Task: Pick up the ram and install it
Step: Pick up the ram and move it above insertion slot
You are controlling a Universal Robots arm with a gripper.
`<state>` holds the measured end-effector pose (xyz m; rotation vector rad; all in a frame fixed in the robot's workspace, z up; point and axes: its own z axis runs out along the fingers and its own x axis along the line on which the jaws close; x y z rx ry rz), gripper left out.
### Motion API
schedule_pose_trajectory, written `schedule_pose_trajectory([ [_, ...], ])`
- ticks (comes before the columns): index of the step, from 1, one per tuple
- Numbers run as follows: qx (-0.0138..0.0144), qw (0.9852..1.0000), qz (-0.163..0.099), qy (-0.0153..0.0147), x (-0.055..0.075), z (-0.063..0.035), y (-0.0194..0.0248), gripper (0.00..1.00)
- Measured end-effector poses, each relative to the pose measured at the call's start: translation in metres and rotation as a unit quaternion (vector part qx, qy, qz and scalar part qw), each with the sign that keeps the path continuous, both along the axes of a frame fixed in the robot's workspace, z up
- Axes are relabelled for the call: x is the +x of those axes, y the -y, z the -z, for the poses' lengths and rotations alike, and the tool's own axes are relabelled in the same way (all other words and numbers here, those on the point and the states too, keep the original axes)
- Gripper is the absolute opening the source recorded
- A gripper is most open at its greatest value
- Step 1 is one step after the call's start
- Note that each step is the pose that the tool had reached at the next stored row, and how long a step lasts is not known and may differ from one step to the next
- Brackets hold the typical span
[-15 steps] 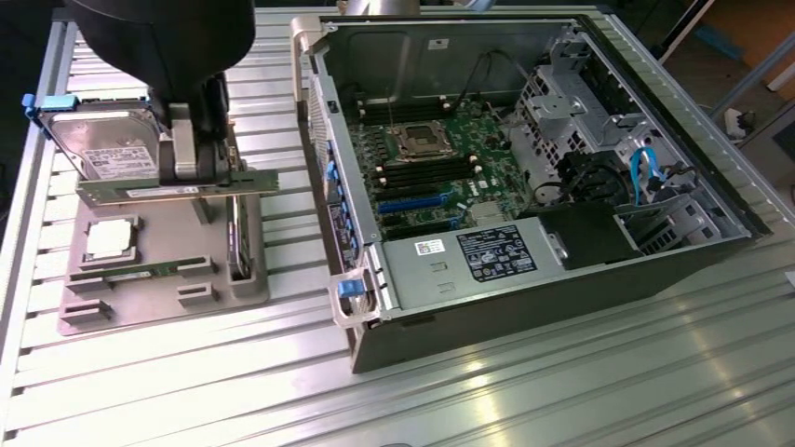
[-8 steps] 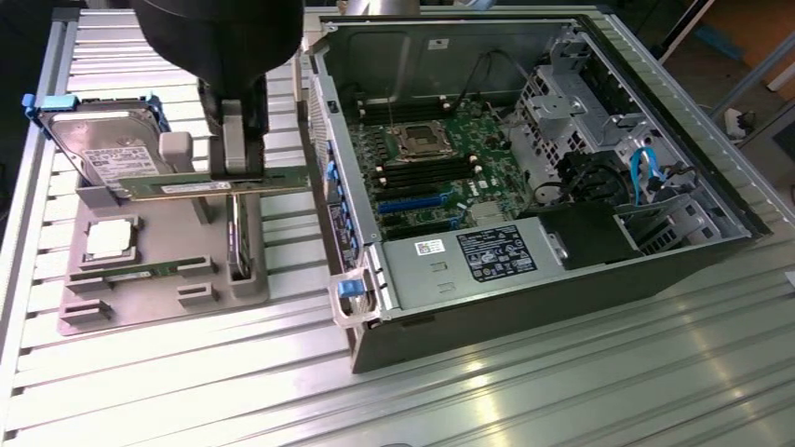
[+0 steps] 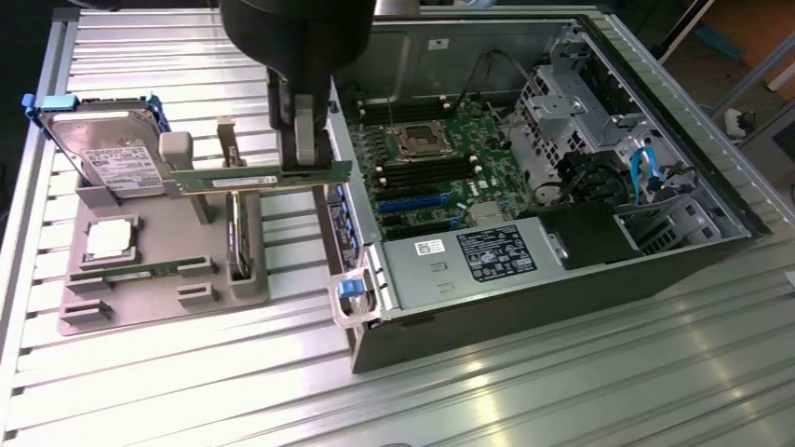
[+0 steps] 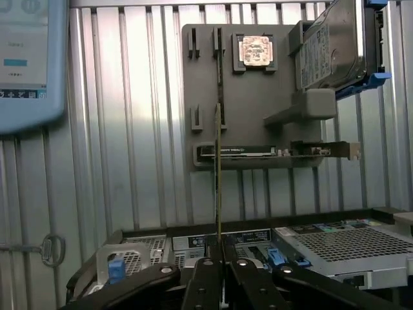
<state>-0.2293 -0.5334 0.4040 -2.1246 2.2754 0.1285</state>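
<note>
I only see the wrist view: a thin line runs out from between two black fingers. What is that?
Observer: That's the ram, a long green circuit stick, seen edge-on by you; the gripper is shut on it.
Operator: Is it resting on something?
Observer: No, the exterior view shows it held level in the air above the grey tray.
Operator: Any computer nearby?
Observer: Yes, an open computer case at the exterior view's right, its green motherboard exposed.

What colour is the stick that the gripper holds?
Green; the ram, clamped in the gripper, shows it best in the exterior view.
</note>
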Motion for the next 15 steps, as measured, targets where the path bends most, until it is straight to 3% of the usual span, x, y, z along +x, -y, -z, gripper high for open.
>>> schedule_pose_trajectory([
  [15, 0.0000, 1.0000, 0.000, 0.0000, 0.055, 0.0000, 0.0000, 0.12],
])
